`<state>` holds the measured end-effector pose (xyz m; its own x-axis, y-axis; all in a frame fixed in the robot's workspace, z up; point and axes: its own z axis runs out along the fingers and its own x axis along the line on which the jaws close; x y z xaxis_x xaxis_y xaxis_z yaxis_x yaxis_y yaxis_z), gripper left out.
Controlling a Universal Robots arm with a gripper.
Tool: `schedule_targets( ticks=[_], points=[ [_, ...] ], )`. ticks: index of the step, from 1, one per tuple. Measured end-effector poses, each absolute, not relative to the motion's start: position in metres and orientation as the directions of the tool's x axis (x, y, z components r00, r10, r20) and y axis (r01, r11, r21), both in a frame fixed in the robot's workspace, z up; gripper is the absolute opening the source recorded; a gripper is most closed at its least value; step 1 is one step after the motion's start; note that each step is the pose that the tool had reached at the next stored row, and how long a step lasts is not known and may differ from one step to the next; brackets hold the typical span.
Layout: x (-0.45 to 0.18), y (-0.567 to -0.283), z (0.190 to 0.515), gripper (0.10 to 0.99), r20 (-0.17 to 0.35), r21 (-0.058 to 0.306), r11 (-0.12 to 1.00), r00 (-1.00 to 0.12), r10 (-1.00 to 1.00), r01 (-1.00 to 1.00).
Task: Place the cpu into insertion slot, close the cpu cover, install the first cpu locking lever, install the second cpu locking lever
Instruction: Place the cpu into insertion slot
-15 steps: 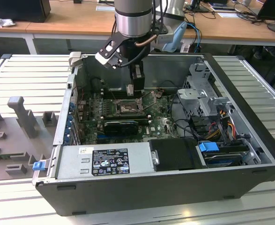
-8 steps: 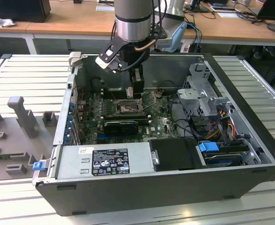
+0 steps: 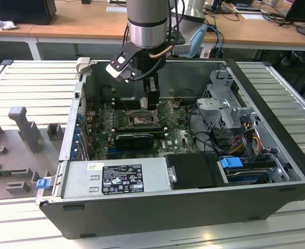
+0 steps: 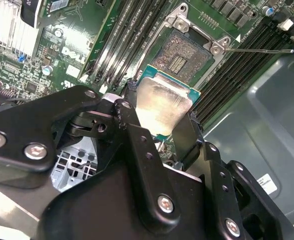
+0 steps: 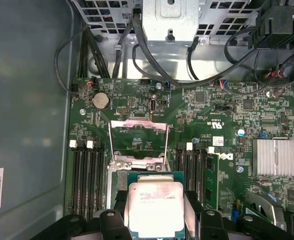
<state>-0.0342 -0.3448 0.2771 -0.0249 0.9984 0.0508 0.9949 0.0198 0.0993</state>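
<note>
Step 1 of 4: cpu (image 5: 154, 205) not yet seated.
Pincer (image 3: 152, 101) clamped on cpu just above the slot (image 4: 181, 54), centre of exterior view; cover (image 5: 136, 123) raised; closing and locking remain.

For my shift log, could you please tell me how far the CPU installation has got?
Nothing looks finished yet. In hand: the gripper holds the cpu short of the insertion slot, which is empty. Left: seating the cpu, closing the cpu cover, which stands open, and the two lever steps.
</note>
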Motion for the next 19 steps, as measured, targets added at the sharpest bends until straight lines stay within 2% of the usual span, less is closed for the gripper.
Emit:
schedule_targets(
  ticks=[19],
  points=[
    [-0.0342, -0.3448, 0.2713, 0.525, 0.051, 0.099, 0.02, -0.025, 0.998, 0.995]
  ],
)
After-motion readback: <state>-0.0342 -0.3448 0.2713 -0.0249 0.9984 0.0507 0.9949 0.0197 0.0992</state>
